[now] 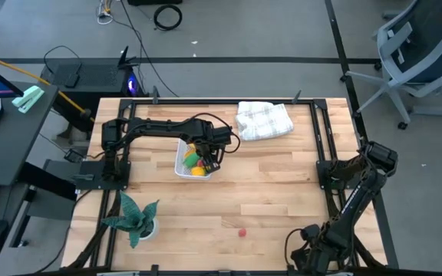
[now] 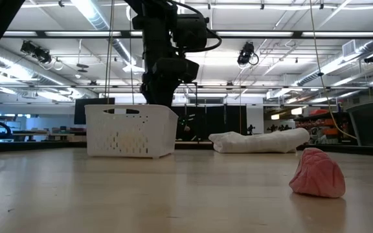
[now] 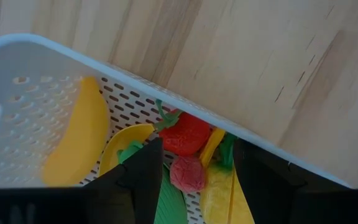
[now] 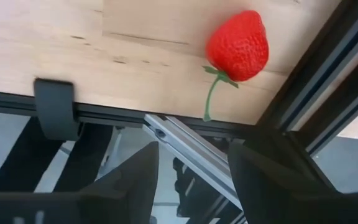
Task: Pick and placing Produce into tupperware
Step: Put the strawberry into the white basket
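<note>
Presently: left gripper (image 1: 210,163) over tupperware (image 1: 181,162), fingers spread, empty | produce inside: banana (image 3: 73,140), red piece (image 3: 186,132) | pink piece (image 1: 242,231) loose on table (image 1: 282,192) | right gripper (image 4: 191,180) parked at table edge, spread.

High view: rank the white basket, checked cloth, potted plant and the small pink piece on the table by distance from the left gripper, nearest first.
1. White basket: directly under the left gripper, which hangs over its produce.
2. Checked cloth: at the table's far edge, toward the right arm's side.
3. Potted plant: near-left corner. It is close to the pink piece in distance, so this ordering is loose.
4. Pink piece: near edge, middle.
</note>
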Controlling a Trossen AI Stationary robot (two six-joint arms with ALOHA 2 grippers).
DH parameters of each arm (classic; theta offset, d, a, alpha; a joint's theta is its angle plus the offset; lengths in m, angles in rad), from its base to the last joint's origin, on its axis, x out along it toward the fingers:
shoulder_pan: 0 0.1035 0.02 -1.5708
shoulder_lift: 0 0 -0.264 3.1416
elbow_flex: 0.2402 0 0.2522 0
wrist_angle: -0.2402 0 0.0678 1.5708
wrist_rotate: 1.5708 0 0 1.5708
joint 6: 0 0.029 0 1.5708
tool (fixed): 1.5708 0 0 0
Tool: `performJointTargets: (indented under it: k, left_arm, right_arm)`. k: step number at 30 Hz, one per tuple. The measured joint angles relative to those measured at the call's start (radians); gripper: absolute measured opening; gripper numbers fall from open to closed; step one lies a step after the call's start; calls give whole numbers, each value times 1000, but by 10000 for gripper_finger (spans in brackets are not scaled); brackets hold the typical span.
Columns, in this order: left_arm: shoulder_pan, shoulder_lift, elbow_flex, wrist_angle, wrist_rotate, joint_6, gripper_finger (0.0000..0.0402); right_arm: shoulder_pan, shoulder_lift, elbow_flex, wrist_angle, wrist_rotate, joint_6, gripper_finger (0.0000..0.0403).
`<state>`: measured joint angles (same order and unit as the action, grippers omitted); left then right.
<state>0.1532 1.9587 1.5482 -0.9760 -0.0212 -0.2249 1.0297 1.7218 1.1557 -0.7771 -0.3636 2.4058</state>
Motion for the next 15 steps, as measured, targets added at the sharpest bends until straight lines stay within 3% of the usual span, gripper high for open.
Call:
performJointTargets:
  k: [15]
  left_arm:
    - [0, 0, 0, 0, 0, 0, 201]
  right_arm:
    - [8, 1, -45, 69, -1, 3, 201]
